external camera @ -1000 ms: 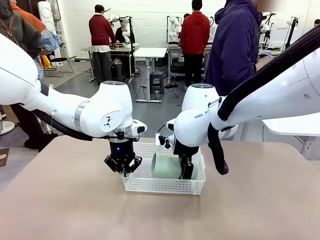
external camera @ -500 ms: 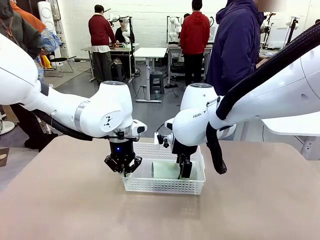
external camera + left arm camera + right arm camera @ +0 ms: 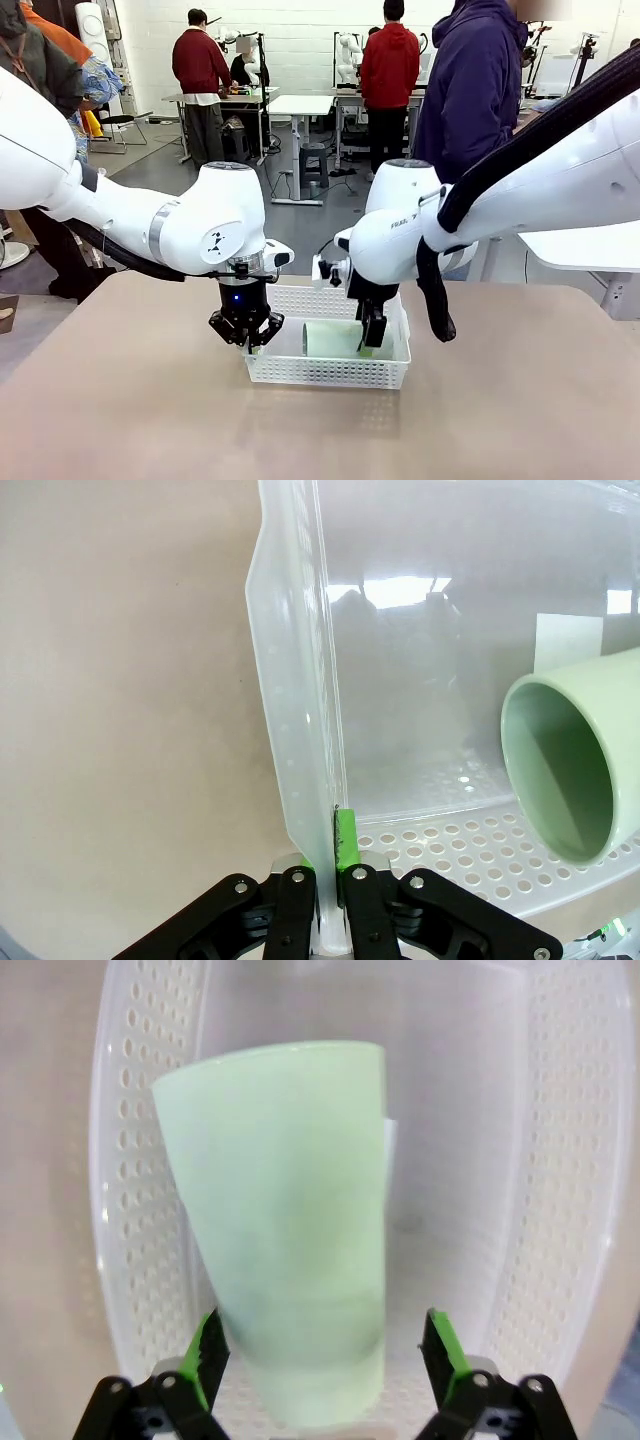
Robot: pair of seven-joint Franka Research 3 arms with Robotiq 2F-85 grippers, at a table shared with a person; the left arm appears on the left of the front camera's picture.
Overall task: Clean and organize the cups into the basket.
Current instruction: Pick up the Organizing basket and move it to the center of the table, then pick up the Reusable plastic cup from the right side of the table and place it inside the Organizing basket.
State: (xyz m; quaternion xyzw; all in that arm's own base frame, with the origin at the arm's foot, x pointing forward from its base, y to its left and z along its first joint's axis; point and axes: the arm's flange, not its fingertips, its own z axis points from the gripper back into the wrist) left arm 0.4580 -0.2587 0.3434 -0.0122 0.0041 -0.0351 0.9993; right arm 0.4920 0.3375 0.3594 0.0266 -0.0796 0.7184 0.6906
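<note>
Left gripper (image 3: 325,868): clenched on the basket's (image 3: 325,378) end wall.
Cup (image 3: 280,1210): mint, lying on its side inside the basket.
Right gripper (image 3: 325,1345): jaws wide astride the cup, gripping nothing.
Handling: probably light, stiff and slick, so pinch across its mid-body.
Person (image 3: 470,90): standing beyond the table.

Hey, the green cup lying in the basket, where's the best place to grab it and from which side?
Probably across its middle, from straight above: the green cup lies on its side in the basket, curved flanks exposed, mouth facing sideways.
</note>
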